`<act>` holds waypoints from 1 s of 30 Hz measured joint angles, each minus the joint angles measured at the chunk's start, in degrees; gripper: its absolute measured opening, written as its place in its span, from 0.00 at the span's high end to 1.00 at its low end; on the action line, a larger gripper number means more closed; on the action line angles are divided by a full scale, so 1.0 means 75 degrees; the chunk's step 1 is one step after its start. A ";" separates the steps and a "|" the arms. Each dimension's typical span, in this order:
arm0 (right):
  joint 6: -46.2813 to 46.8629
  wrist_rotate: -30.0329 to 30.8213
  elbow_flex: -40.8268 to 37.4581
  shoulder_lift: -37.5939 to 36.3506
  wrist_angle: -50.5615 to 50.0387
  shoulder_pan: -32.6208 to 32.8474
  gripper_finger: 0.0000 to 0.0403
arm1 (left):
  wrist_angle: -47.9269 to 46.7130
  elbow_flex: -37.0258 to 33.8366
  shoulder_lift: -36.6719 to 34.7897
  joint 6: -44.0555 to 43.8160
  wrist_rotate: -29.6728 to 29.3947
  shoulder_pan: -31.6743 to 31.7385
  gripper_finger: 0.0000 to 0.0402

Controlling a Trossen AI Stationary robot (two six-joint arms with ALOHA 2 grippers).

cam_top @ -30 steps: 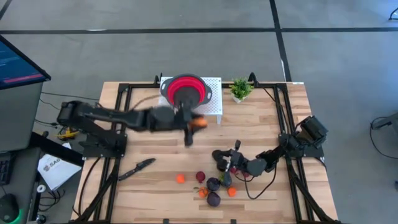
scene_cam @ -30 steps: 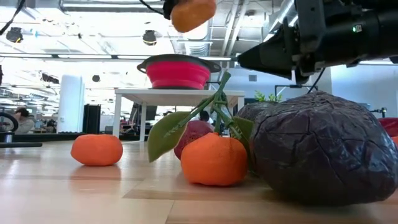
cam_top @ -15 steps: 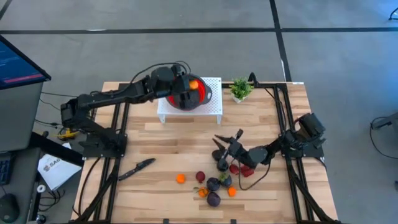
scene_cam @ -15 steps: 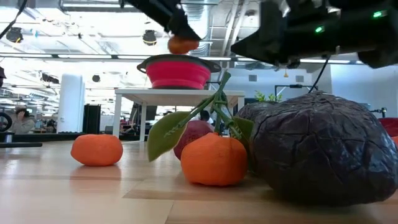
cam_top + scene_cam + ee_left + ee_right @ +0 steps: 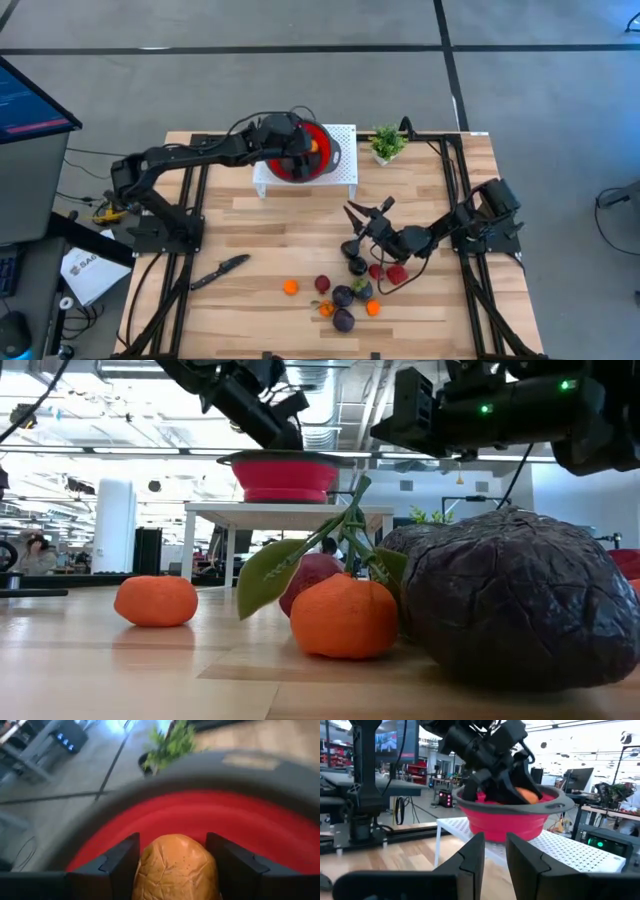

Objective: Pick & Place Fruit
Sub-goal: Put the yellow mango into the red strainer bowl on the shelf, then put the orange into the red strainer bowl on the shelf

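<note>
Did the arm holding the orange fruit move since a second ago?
Yes. The left gripper with the round orange toy fruit went from above the wooden table in front of the white stand to over the red bowl.

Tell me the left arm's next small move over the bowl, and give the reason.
Probably spread the fingers wider and let go. The left gripper sits inside the red bowl with the orange fruit between its fingers, red bowl wall right behind it, so the fruit would likely land inside. The right gripper waits above the table.
</note>
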 joint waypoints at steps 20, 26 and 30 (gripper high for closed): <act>-0.1228 0.0070 0.0025 -0.1373 -0.0386 -0.0047 0.82 | 0.0240 0.0000 0.0058 0.0001 -0.0463 0.0043 0.34; -0.1478 0.0078 0.0025 -0.1551 -0.0401 -0.0029 0.82 | 0.0336 0.0000 0.0057 0.0081 -0.0571 0.0200 0.30; -0.1478 0.0158 0.0025 -0.1652 -0.0410 -0.0017 0.82 | 0.0476 -0.0003 -0.0237 0.0415 -0.0638 0.0142 0.30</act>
